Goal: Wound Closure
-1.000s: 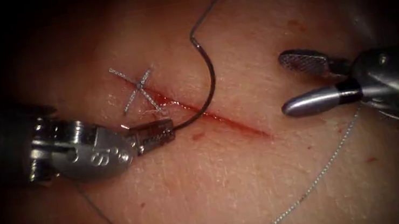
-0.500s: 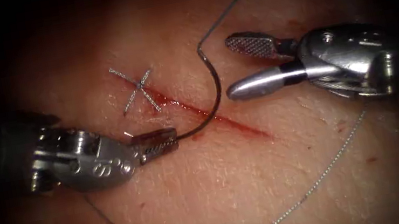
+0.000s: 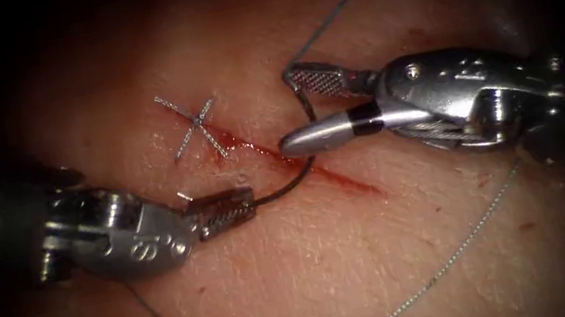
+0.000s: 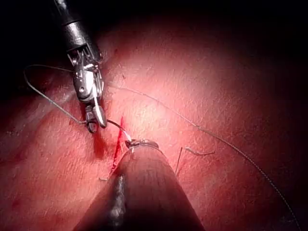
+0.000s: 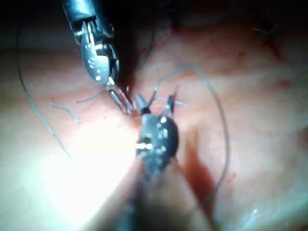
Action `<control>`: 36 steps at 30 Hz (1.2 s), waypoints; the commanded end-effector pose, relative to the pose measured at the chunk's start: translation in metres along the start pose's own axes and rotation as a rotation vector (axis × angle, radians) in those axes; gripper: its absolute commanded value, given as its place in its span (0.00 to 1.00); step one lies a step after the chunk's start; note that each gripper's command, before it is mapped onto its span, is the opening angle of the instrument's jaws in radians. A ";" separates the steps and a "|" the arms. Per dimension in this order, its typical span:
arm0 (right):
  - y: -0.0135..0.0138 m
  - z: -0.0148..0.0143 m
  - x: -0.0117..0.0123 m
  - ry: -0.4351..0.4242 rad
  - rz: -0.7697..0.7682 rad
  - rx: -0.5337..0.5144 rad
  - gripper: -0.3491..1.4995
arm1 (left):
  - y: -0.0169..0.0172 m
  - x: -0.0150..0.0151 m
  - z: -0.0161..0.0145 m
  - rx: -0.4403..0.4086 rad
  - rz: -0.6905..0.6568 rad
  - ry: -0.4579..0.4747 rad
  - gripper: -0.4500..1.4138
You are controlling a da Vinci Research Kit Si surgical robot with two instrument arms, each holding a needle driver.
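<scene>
Needle (image 3: 286, 187) tip clamped in left gripper (image 3: 229, 208); open right gripper (image 3: 301, 112) straddles its curve.

Bare tissue (image 3: 362, 261) open right of the cut (image 3: 332, 177), crossed by loose thread (image 3: 442, 270); tied stitch (image 3: 195, 123) crowding its upper end.

In the endoscope view the light is strongest on the tissue (image 3: 300, 256) around the cut (image 3: 299, 163) and fades to black well away from it on every side. Glare glints off the steel of the right end effector (image 3: 287, 111) and the left end effector (image 3: 247, 202). In the right wrist view, a patch of tissue (image 5: 82, 178) beside the shaft is burnt out by glare.
</scene>
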 end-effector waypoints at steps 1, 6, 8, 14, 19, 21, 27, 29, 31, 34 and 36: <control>-0.0004 0.0008 -0.0006 -0.003 0.002 0.006 0.00 | 0.0006 0.0001 0.0007 -0.001 -0.001 0.002 0.00; -0.0004 0.0004 -0.0009 -0.005 -0.013 0.016 0.00 | 0.0004 0.0001 0.0007 0.001 0.003 0.003 0.00; -0.0004 0.0000 -0.0008 -0.005 -0.019 0.019 0.00 | 0.0003 0.0001 0.0006 0.001 0.002 0.003 0.00; -0.0002 -0.0009 -0.0008 -0.004 -0.060 0.014 0.00 | -0.0007 0.0004 0.0004 -0.024 -0.166 0.027 0.36; -0.0002 -0.0011 -0.0009 0.001 -0.143 0.015 0.00 | -0.0020 0.0016 -0.0008 -0.124 -0.419 0.125 0.60; -0.0003 -0.0010 -0.0009 0.005 -0.184 0.021 0.00 | -0.0026 0.0021 -0.0013 -0.162 -0.495 0.138 0.64; -0.0009 -0.0015 -0.0005 0.028 -0.336 0.075 0.00 | -0.0054 0.0032 -0.0025 -0.269 -0.664 0.145 0.64; -0.0012 -0.0017 -0.0002 0.039 -0.396 0.092 0.00 | -0.0061 0.0031 -0.0025 -0.308 -0.726 0.119 0.64; -0.0018 -0.0018 0.0002 0.051 -0.455 0.111 0.00 | -0.0064 0.0028 -0.0023 -0.327 -0.786 0.076 0.64; -0.0027 -0.0020 0.0010 0.071 -0.543 0.142 0.00 | -0.0066 0.0022 -0.0015 -0.358 -0.822 -0.009 0.67; -0.0033 -0.0020 0.0014 0.083 -0.597 0.160 0.00 | -0.0066 0.0018 -0.0009 -0.384 -0.837 -0.054 0.68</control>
